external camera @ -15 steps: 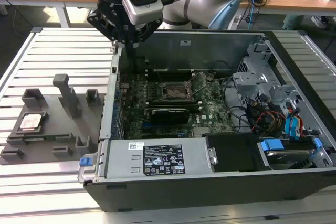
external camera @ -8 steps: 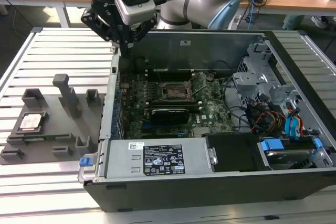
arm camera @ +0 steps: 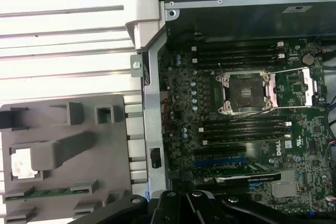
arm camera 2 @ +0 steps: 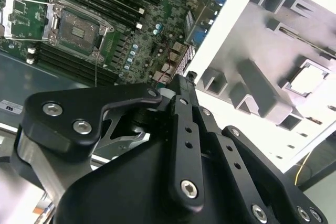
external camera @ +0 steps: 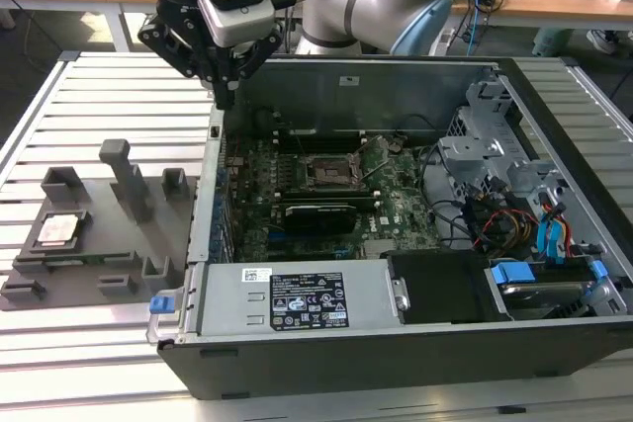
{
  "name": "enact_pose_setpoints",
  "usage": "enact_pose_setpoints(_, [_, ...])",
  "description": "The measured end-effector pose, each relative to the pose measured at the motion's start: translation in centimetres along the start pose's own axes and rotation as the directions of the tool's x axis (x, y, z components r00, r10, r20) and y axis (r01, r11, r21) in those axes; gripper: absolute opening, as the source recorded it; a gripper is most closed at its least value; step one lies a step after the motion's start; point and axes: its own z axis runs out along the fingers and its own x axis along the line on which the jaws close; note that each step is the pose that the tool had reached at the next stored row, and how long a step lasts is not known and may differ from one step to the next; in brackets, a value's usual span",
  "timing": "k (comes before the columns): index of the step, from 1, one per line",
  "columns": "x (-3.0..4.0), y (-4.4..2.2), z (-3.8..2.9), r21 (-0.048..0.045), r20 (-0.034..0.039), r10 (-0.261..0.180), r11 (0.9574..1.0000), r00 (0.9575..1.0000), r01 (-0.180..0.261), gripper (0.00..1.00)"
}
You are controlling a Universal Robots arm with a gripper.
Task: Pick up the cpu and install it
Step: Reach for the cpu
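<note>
Presently, the closed black metal gripper (external camera: 226, 94) is being held at the exterior view's upper left, the silver-grey square cpu (external camera: 59, 230) being cradled by the grey plastic tray (external camera: 107, 242).

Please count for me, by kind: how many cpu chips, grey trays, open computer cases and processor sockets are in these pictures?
cpu: 1, lying in the tray
grey tray: 1
open computer case: 1
processor socket: 1, empty
Total: 4
</note>
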Motion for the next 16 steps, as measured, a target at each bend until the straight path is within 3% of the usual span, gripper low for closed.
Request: enact_pose_setpoints(16, [1.34, -0.10, -0.03, 0.0000, 0.0000, 0.000, 1.0000, 1.0000, 0.000, 0.11])
